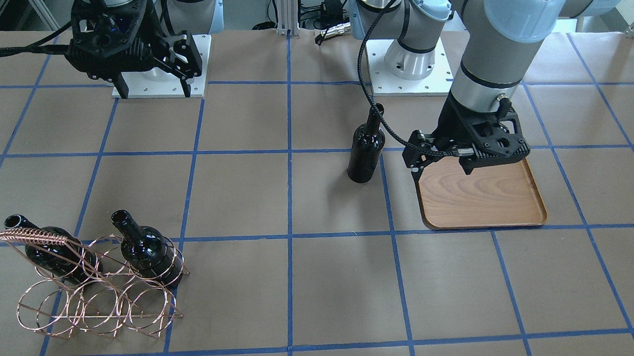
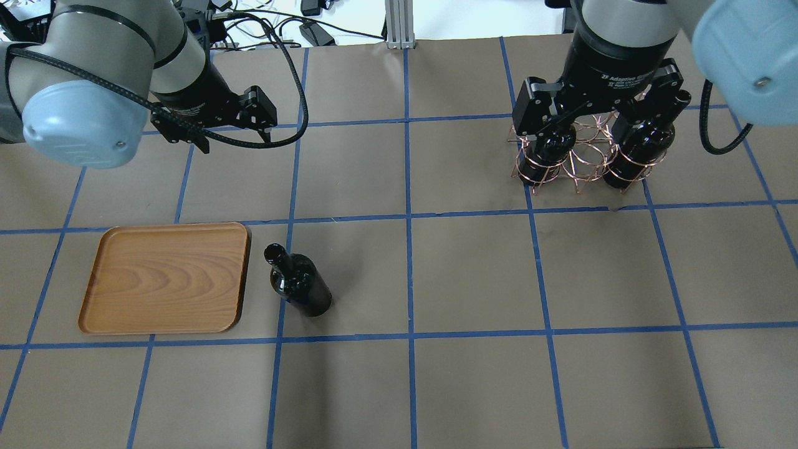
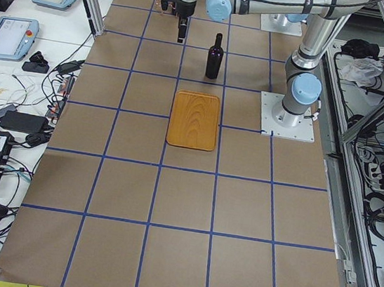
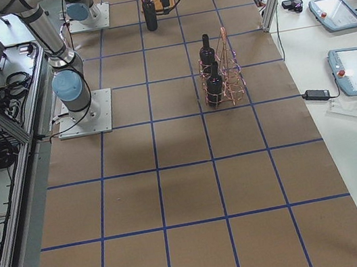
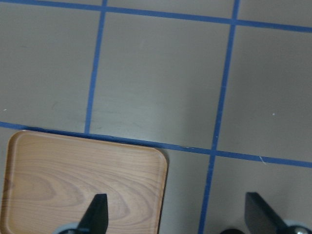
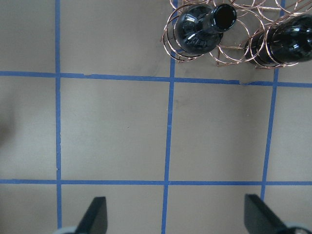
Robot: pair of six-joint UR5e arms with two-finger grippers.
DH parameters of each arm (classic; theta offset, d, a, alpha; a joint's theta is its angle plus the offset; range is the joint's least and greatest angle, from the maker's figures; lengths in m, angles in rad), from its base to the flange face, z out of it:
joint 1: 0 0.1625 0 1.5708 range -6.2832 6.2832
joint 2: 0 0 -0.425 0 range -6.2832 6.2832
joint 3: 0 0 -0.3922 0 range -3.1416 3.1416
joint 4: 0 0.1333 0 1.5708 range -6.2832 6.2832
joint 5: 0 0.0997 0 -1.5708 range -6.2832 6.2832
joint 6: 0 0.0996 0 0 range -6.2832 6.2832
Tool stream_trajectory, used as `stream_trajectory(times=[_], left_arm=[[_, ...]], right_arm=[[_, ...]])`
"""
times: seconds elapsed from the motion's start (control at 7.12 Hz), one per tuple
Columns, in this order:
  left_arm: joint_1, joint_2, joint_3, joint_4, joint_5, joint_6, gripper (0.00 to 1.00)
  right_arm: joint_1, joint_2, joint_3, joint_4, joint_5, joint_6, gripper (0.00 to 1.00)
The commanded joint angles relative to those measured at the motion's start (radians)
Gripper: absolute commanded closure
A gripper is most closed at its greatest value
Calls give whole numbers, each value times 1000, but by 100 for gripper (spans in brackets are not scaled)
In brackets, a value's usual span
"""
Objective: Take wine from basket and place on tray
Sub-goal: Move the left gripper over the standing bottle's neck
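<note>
Wine bottle [image 2: 299, 287] stood upright on the papered table [image 2: 474, 374], just beside the wooden tray [image 2: 165, 277], not on it. Left gripper [image 5: 175, 207] hung over the tray's edge, jaws wide, empty. Second bottle [image 1: 56, 253] and third bottle [image 1: 148, 252] sat in the copper wire basket [image 1: 97, 299], well apart from the tray. Right gripper [image 6: 175, 204] hung above the table, jaws wide, empty.

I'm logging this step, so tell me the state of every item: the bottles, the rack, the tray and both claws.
Tray: empty.
Basket: partly filled, several loops empty.
Loose bottle: upright on the table beside the tray, not on it.
Bottle under the handle: seated in the basket, neck up.
Second racked bottle: seated in the basket, neck up.
Left claw: open, empty, over the tray's edge.
Right claw: open, empty.
</note>
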Motion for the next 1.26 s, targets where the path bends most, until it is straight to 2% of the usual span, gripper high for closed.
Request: stream_trajectory(times=[0.0, 0.14, 0.42, 0.56, 0.84, 1.12], left_arm=[[-10, 46, 9, 1, 6, -6, 0], [-14, 72, 2, -13, -4, -8, 0], [-14, 87, -23, -28, -6, 32, 0], [-22, 116, -69, -27, -7, 35, 0], [-22, 123, -91, -21, 45, 38, 0], [-43, 156, -101, -115, 30, 46, 0]], right_arm=[[11, 6, 5, -82, -7, 3, 0], [11, 11, 7, -101, -4, 3, 0], [12, 10, 30, -168, 71, 20, 0], [12, 10, 39, -173, 70, 20, 0], [12, 10, 39, -171, 70, 20, 0], [11, -1, 39, -165, 73, 20, 0]])
